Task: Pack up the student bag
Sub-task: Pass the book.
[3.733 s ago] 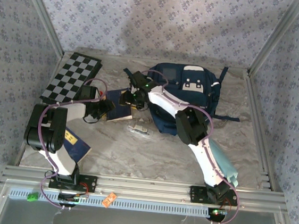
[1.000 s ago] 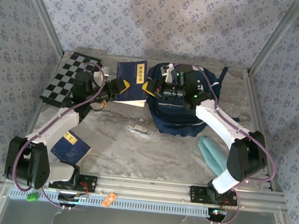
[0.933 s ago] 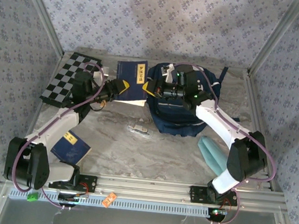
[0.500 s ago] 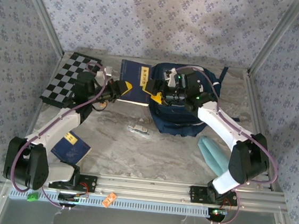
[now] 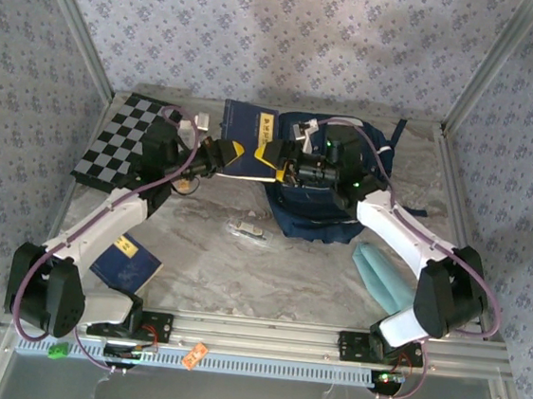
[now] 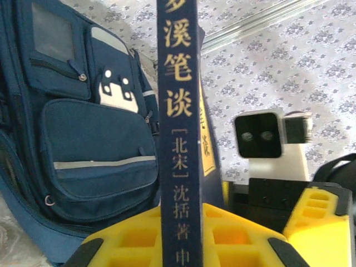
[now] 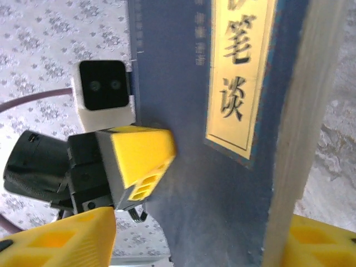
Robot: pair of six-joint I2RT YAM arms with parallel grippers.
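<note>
The student bag (image 5: 328, 201) lies flat at the back centre, navy with white patches on its front pocket (image 6: 94, 139). My left gripper (image 5: 224, 152) is shut on a navy book with gold lettering (image 5: 244, 140), holding it roughly flat just left of the bag. In the left wrist view the book's spine (image 6: 178, 139) stands between the yellow fingers (image 6: 122, 239). My right gripper (image 5: 272, 160) meets the book from the bag side. Its jaws (image 7: 186, 245) stand open around the book's cover (image 7: 189, 211), with a gap at the left finger (image 7: 55, 239).
A checkered chessboard (image 5: 125, 137) lies at the back left. A second blue book (image 5: 126, 261) lies near the left arm's base. A teal folded item (image 5: 387, 279) lies front right, and a small clear object (image 5: 247, 229) sits mid-table. Metal rails edge the table.
The left gripper lifted the book off the table and carried it right toward the bag. The right gripper opened and now straddles the book's edge.
</note>
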